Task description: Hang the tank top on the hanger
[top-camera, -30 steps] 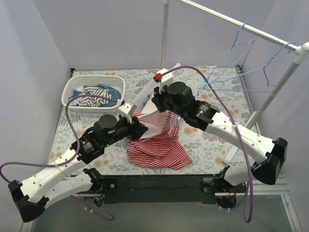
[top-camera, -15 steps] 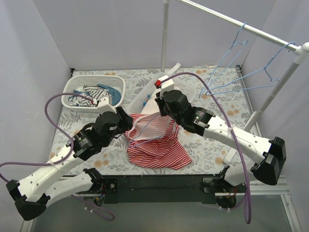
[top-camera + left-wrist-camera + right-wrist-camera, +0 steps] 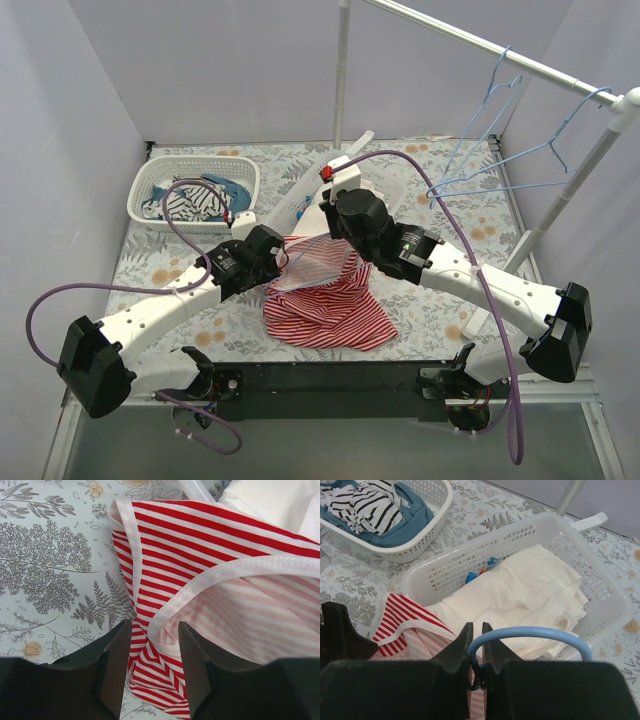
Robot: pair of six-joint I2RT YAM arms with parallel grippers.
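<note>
The tank top is lying on the surface near the front edge, between the two arms. Its lower part is spreading flat. Its upper part is bunching up toward the two wrists.

The left fingers are standing apart with a clear gap. The white-trimmed edge of the tank top is running through that gap, and striped cloth is showing on both sides of it. Neither finger is visibly pressing on the cloth.

The right fingers are closing almost fully on the blue wire of a hanger. The curved loop of the hanger is arching out to the right of the fingertips. A striped corner of the tank top is showing just left of these fingers, close to the wall of the near basket.

The near basket is holding a folded cream-white cloth. The far basket, at the back left, is holding a black-and-white striped garment lying on a teal garment.

More blue hangers are hanging from the rail at the back right, well apart from both arms.
</note>
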